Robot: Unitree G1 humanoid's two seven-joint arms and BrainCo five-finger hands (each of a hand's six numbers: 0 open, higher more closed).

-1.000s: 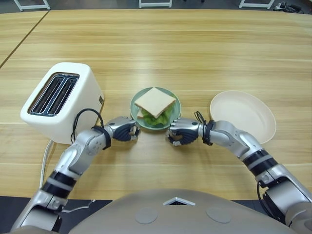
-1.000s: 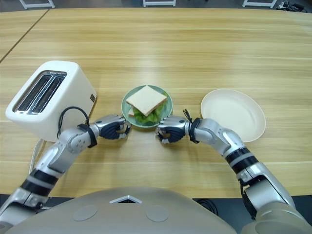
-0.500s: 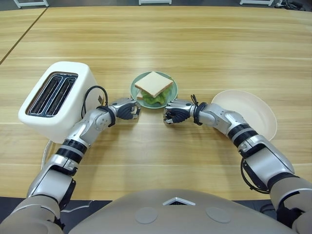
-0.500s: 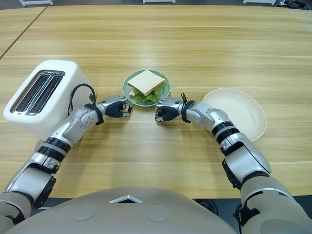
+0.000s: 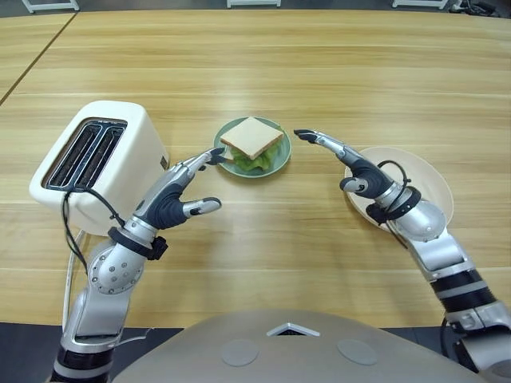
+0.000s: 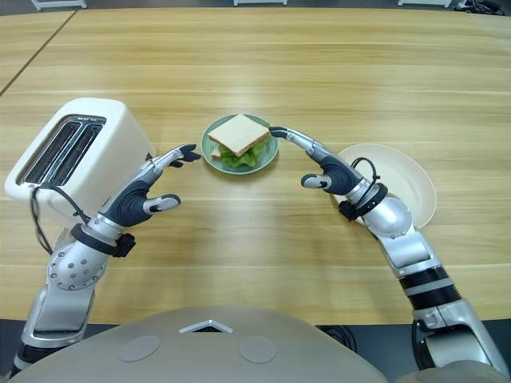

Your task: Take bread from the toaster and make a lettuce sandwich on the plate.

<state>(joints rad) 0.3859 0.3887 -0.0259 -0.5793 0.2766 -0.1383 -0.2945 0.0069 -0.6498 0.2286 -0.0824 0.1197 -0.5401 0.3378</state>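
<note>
Hands [image 5: 177, 196] [image 5: 351, 163] flank round plate [image 5: 275, 163] (square bread [image 5: 252, 137]).

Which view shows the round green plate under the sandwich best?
The right eye view: the round green plate shows nearly its whole rim, the left hand lies apart, only a fingertip of the right hand reaches its edge. In the left eye view the left hand's fingertips cover the left rim.

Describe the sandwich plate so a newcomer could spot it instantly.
Start at the white toaster on the left of the table. Just right of it sits a small green plate carrying the sandwich; the larger cream plate further right is empty.
</note>
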